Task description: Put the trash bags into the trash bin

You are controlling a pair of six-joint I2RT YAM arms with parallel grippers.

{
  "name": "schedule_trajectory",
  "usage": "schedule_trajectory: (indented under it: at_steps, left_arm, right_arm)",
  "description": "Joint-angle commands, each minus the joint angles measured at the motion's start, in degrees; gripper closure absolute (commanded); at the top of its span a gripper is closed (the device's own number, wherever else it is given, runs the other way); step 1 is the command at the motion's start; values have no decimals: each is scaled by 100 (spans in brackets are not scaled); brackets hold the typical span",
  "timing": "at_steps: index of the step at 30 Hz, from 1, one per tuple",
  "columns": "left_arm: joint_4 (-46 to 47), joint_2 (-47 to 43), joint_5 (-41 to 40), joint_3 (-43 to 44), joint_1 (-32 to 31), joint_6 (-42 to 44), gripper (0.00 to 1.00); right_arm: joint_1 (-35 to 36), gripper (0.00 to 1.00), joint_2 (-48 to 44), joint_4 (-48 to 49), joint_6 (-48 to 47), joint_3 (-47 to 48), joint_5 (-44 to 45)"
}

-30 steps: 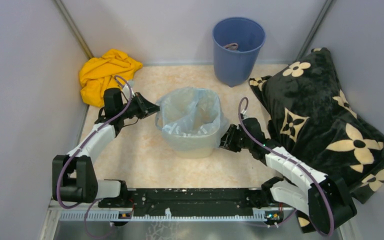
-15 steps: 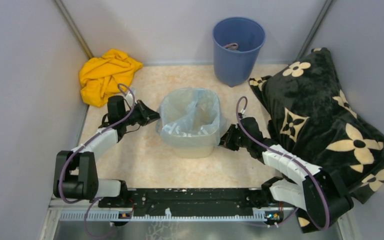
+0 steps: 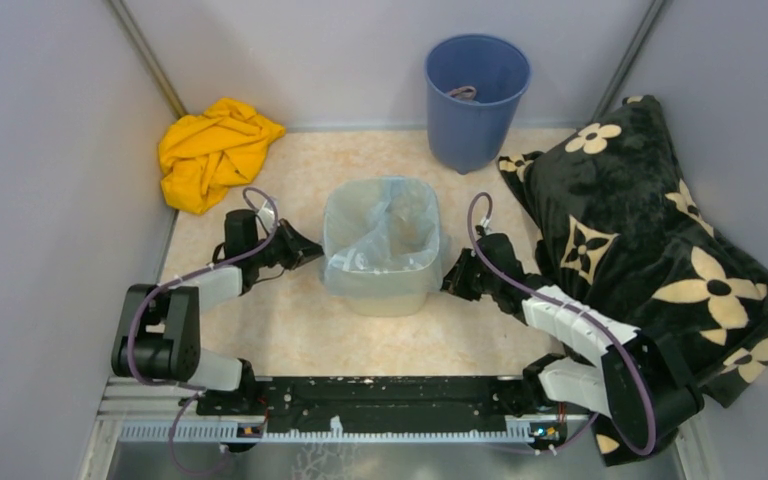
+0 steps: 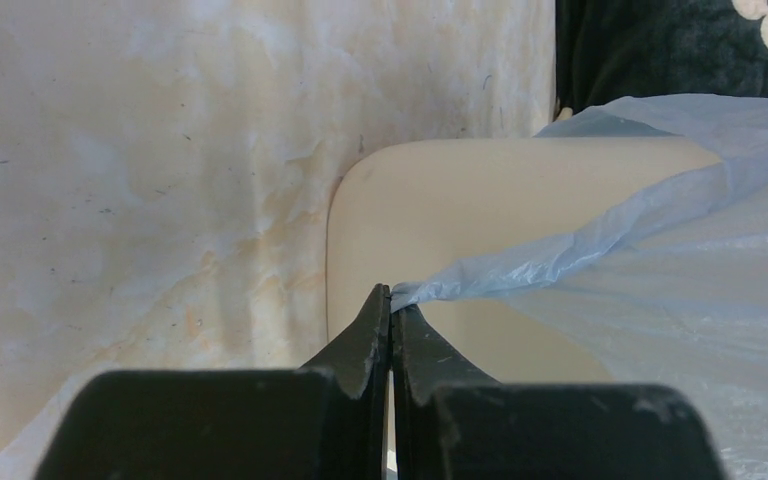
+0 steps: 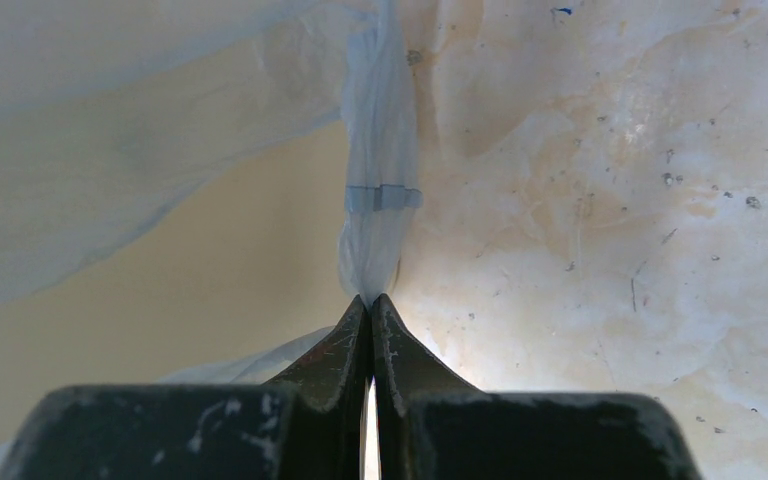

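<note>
The cream trash bin (image 3: 390, 298) stands mid-floor with a pale-blue trash bag (image 3: 380, 235) lining it, its edge folded over the rim. My left gripper (image 3: 312, 253) is low beside the bin's left wall, shut on the bag's edge; the left wrist view shows the bag (image 4: 600, 235) pulled taut from the closed tips (image 4: 392, 292) across the bin wall (image 4: 430, 210). My right gripper (image 3: 447, 279) is low at the bin's right wall, shut on a twisted strip of bag (image 5: 378, 180) at its tips (image 5: 371, 299).
A round blue bucket (image 3: 476, 100) stands at the back. A yellow cloth (image 3: 212, 150) lies crumpled in the back left corner. A black floral blanket (image 3: 650, 240) is heaped along the right wall, close behind my right arm. Grey walls enclose the floor.
Both grippers moved down along the bin's sides, pulling the bag's edge down over the rim. The bag now sits flatter and tighter on the bin.
</note>
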Motion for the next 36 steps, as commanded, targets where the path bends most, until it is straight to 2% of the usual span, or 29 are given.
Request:
schedule_trajectory:
  at_steps: [1, 18, 31, 36]
  left_arm:
    - [324, 194, -155, -155, 23, 4, 97]
    - [488, 588, -492, -438, 23, 204, 99]
    - [828, 922, -430, -603, 1, 187, 100]
    - [900, 799, -509, -571, -304, 76, 99]
  right_arm:
    - [-17, 100, 136, 176, -130, 68, 275]
    - [-96, 100, 1129, 1273, -104, -505, 372]
    - [-124, 100, 1473, 1631, -88, -631, 362]
    - [-124, 100, 1495, 1672, -86, -624, 355]
